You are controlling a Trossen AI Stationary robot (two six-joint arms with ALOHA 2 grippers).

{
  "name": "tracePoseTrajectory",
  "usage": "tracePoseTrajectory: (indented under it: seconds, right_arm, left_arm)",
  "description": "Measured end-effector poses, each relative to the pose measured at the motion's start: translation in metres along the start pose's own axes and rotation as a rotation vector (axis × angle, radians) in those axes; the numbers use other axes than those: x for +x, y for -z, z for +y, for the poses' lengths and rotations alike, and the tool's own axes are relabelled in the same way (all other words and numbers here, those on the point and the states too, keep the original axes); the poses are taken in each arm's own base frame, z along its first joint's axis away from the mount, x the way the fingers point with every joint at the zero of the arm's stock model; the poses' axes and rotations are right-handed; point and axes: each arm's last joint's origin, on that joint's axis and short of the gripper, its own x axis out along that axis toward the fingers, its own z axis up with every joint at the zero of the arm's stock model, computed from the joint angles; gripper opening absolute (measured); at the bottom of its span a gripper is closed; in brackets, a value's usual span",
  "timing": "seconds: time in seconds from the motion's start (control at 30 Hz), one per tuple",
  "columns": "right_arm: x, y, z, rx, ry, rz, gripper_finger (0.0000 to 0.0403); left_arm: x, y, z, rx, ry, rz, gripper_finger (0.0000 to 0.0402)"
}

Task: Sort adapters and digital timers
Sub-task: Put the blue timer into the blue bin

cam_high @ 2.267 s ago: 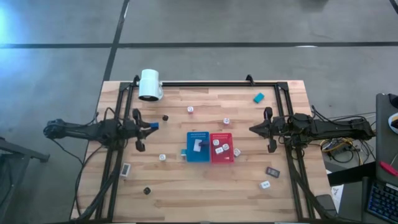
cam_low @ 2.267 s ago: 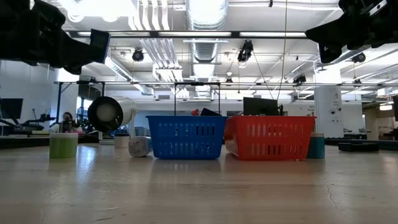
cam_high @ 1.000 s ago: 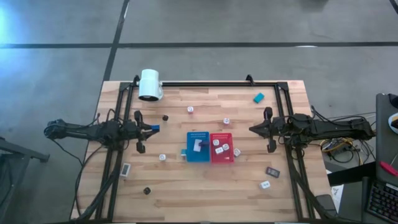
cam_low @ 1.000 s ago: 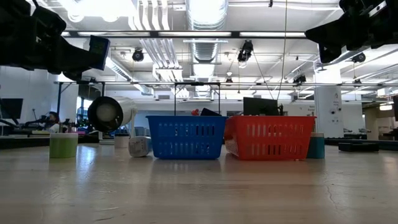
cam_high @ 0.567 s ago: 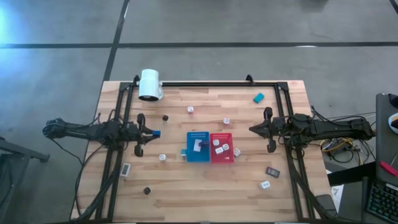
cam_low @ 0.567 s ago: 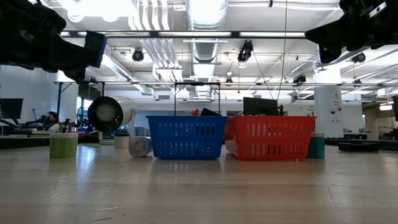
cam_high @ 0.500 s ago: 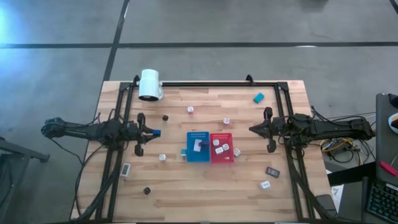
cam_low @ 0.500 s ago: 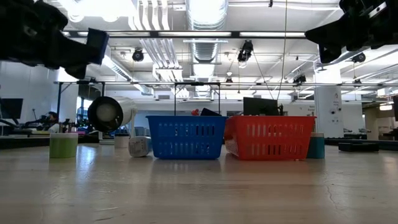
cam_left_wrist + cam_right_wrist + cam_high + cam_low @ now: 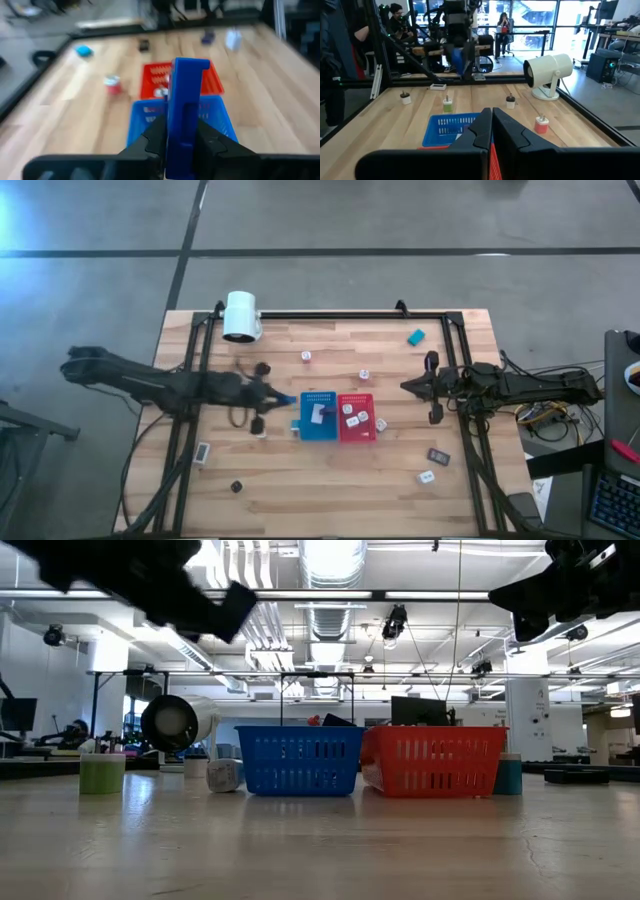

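Your left end effector has swung right across the desk to the blue basket, clamped on a blue digital timer held above it. Your right end effector, shut and empty, waits at the right.

Two baskets: a blue basket and a red basket. One white lamp. Three white adapters sit in the red basket, and at least three more lie loose. At least five timers, counting a blue timer, a teal timer and a dark grey timer.
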Motion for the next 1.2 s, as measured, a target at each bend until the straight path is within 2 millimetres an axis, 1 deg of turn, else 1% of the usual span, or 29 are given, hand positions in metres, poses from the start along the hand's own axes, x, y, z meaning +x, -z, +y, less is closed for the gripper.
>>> tracePoseTrajectory:
  seconds: [0.1,0.23,0.37,0.5,0.63,0.83,1.07,1.2]
  right_arm:
    - [0.0,0.001,0.0,0.001,0.0,0.009,0.0008]
    - [0.0,0.001,0.0,0.001,-0.001,0.012,0.0008]
    - [0.0,0.001,0.0,0.0,-0.001,0.012,0.0008]
    - [0.0,0.001,0.0,-0.002,-0.002,0.012,0.0008]
    - [0.0,0.001,0.0,-0.002,-0.003,0.011,0.0008]
    - [0.0,0.001,0.0,-0.002,-0.002,0.011,0.0008]
    - [0.0,0.001,0.0,0.0,-0.002,0.011,0.0008]
    - [0.0,0.001,0.0,0.001,-0.002,0.011,0.0008]
  left_arm:
    - [0.033,-0.012,-0.006,0.06,0.088,0.099,0.0058]
    - [0.071,-0.021,-0.012,0.109,0.169,0.222,0.0058]
    - [0.101,-0.02,-0.016,0.133,0.182,0.345,0.0058]
    - [0.123,-0.018,-0.018,0.158,0.199,0.432,0.0058]
    - [0.136,-0.016,-0.019,0.163,0.204,0.492,0.0058]
    - [0.149,-0.01,-0.02,0.164,0.207,0.538,0.0058]
    - [0.153,-0.004,-0.02,0.162,0.2,0.565,0.0058]
    - [0.152,-0.004,-0.02,0.161,0.203,0.565,0.0072]
